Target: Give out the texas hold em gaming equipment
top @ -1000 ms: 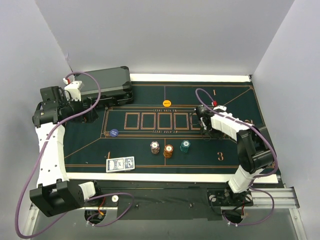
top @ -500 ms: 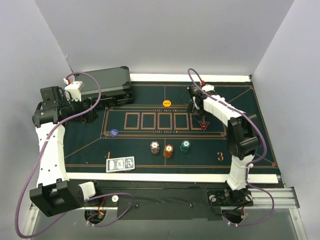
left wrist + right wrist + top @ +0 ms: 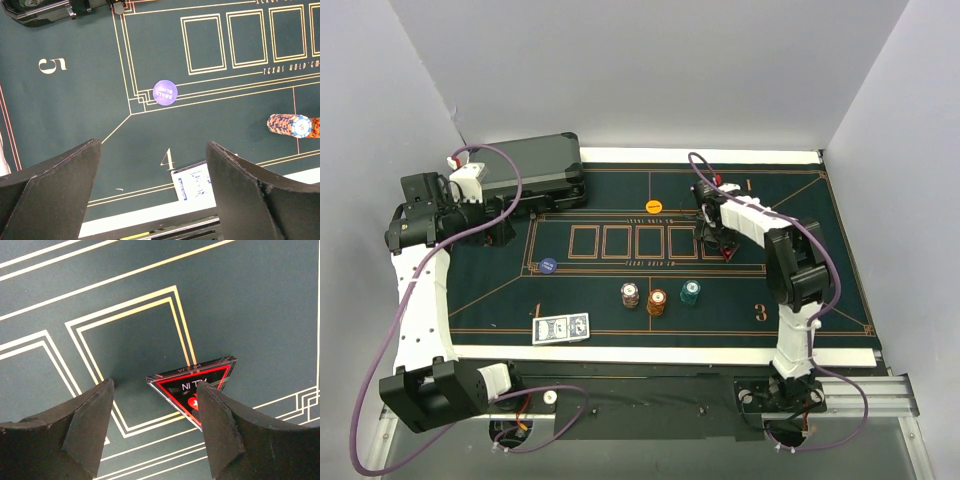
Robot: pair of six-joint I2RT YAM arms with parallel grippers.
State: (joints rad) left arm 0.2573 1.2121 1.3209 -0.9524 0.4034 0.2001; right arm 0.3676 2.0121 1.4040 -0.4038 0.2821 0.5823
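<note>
A stack of blue-backed cards lies at the mat's near left edge and also shows in the left wrist view. Three chip stacks, red, orange and teal, stand mid-mat. A single blue chip lies at the left and an orange chip at the far middle. My left gripper is open and empty, high above the mat. My right gripper is open just above a black-and-red triangular marker, which lies flat under its right finger.
The dark grey hard case lies at the far left corner, beside my left wrist. The green mat has printed card boxes across its middle and seat numbers. Grey walls close in on three sides.
My right gripper swung toward the far side, uncovering the triangular marker on the mat, then came back over it. The left arm has not moved.
</note>
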